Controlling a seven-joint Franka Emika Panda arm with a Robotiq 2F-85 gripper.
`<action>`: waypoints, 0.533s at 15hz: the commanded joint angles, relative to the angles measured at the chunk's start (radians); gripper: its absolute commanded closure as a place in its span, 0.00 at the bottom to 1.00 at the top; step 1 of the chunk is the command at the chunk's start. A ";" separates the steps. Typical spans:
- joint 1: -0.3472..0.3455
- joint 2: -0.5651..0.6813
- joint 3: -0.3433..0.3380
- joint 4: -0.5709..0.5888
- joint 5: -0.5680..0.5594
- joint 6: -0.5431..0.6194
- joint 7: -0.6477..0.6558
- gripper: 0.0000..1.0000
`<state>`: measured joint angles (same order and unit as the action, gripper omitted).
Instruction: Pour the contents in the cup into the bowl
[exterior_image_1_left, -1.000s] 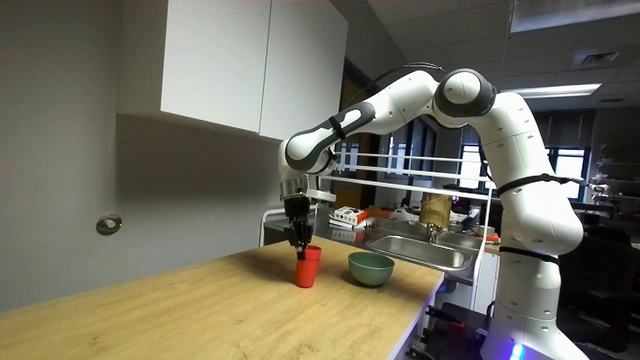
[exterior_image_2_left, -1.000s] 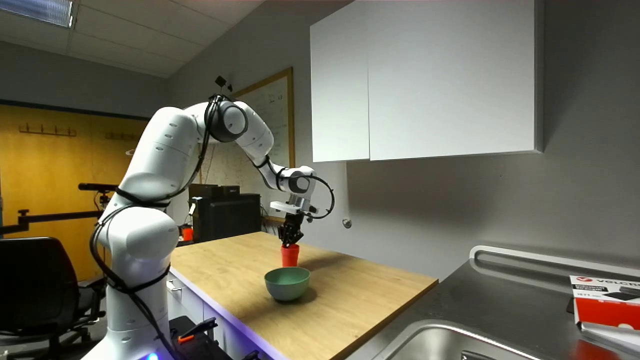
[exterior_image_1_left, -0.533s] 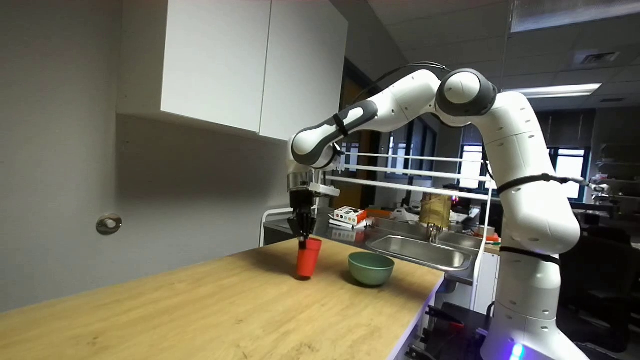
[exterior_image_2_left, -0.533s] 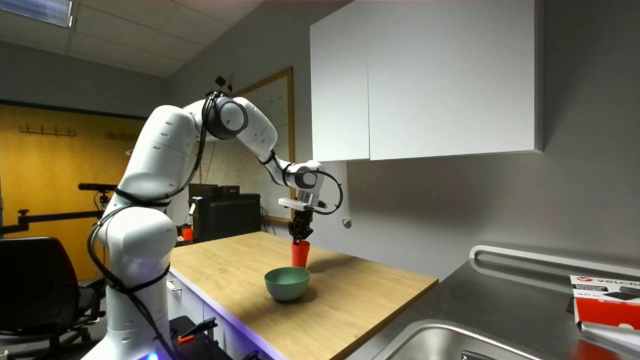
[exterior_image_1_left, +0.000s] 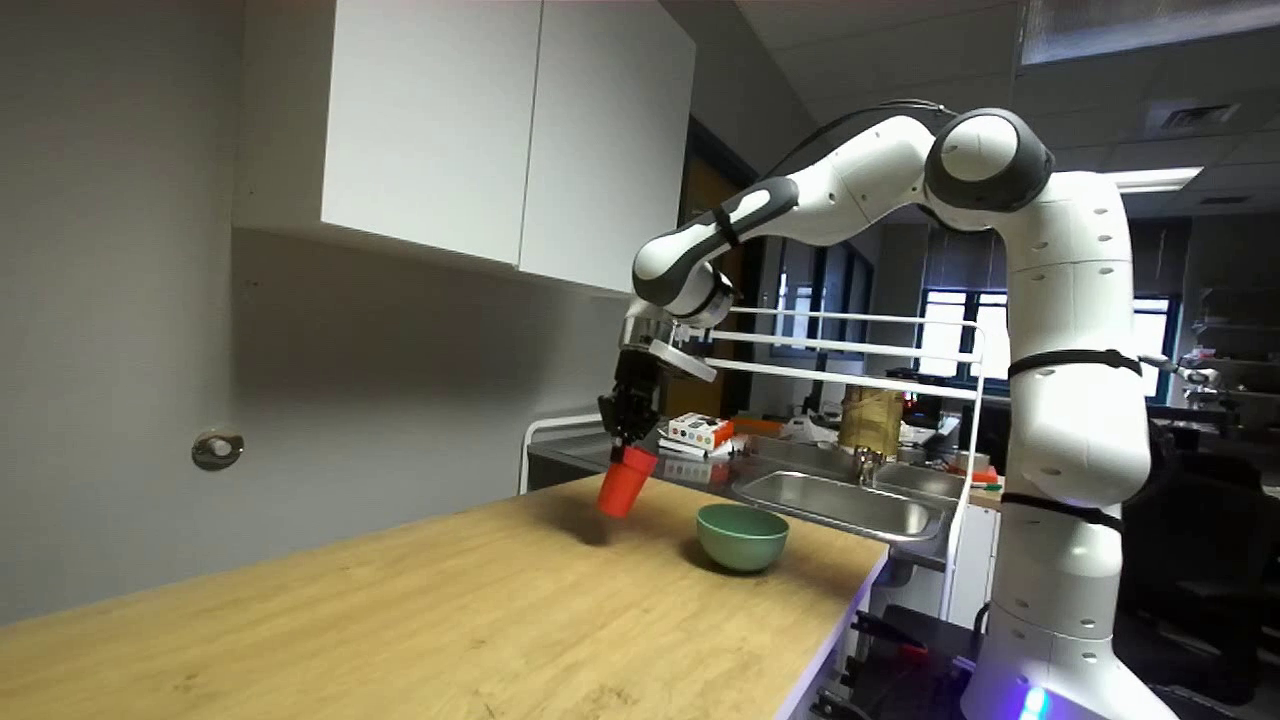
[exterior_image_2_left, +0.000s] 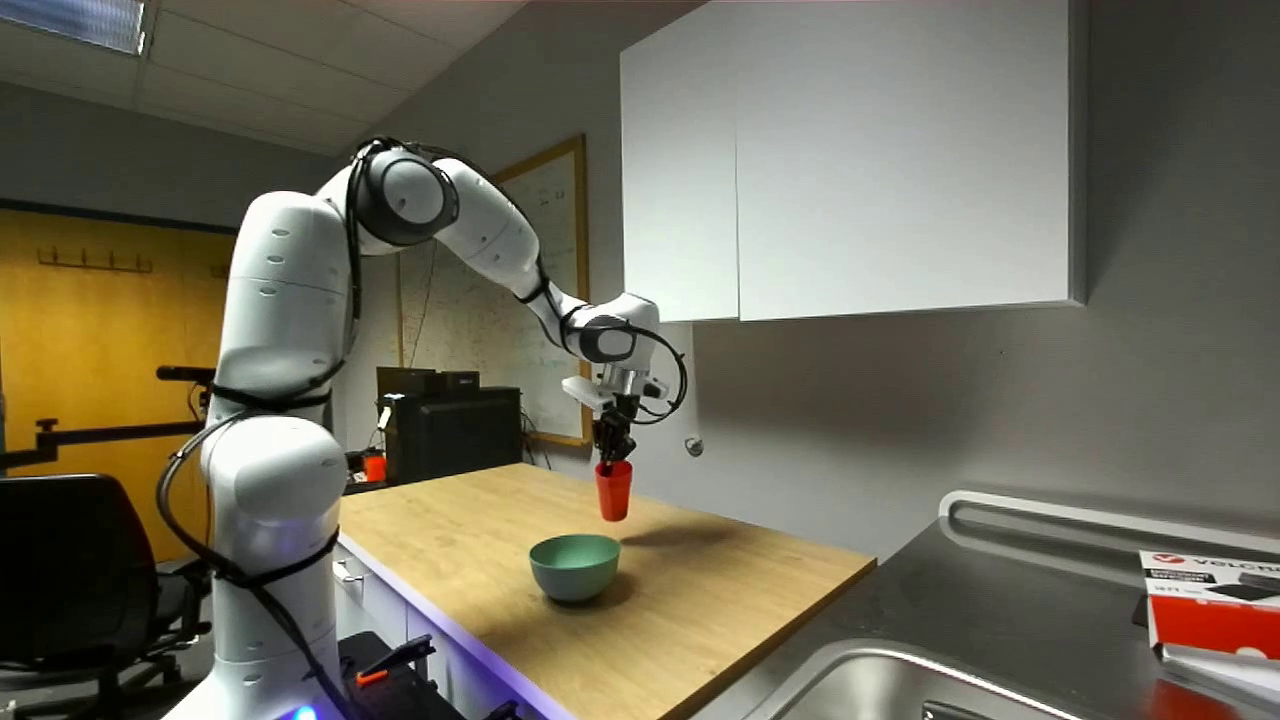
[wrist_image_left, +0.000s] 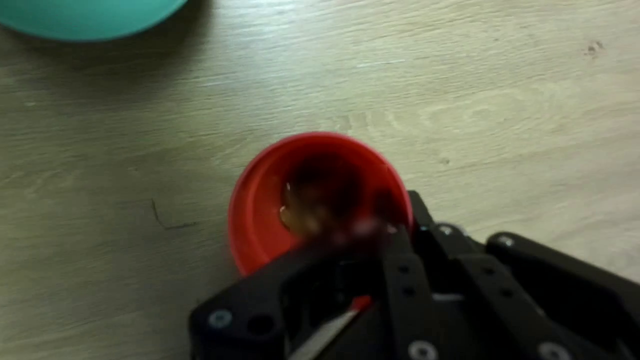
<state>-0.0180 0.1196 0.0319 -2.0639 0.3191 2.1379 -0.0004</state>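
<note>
The red-orange cup (exterior_image_1_left: 627, 483) hangs above the table, tilted with its mouth leaning to the bowl's side. It also shows in an exterior view (exterior_image_2_left: 614, 493) and in the wrist view (wrist_image_left: 255, 210), where some blurred light-brown contents (wrist_image_left: 300, 215) lie inside. My gripper (exterior_image_1_left: 618, 450) is shut on the cup's wall at the rim, one finger inside the mouth and one outside; the wrist view shows the fingers (wrist_image_left: 407, 225) there too. The teal-green bowl (exterior_image_1_left: 742, 540) stands upright on the table, apart from the cup; it shows also in an exterior view (exterior_image_2_left: 574, 570) and in the wrist view's top left corner (wrist_image_left: 95, 20).
The wooden table (exterior_image_1_left: 400, 620) ends near a metal sink (exterior_image_1_left: 850, 510) and a white rail rack (exterior_image_1_left: 850, 380). White wall cabinets (exterior_image_1_left: 430, 120) hang above the table. A red and white box (exterior_image_2_left: 1210, 600) lies on the dark counter (exterior_image_2_left: 960, 580).
The cup was standing on the table in my gripper a second ago. It has risen clear of the table and tilted, with the arm drawn up and back. The bowl has not moved.
</note>
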 joint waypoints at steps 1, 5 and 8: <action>-0.008 -0.188 -0.010 -0.220 0.171 0.126 -0.006 0.96; 0.035 -0.328 -0.006 -0.423 0.442 0.292 -0.067 0.96; 0.081 -0.428 -0.007 -0.559 0.628 0.410 -0.152 0.96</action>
<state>0.0240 -0.1755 0.0277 -2.4777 0.8002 2.4494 -0.0821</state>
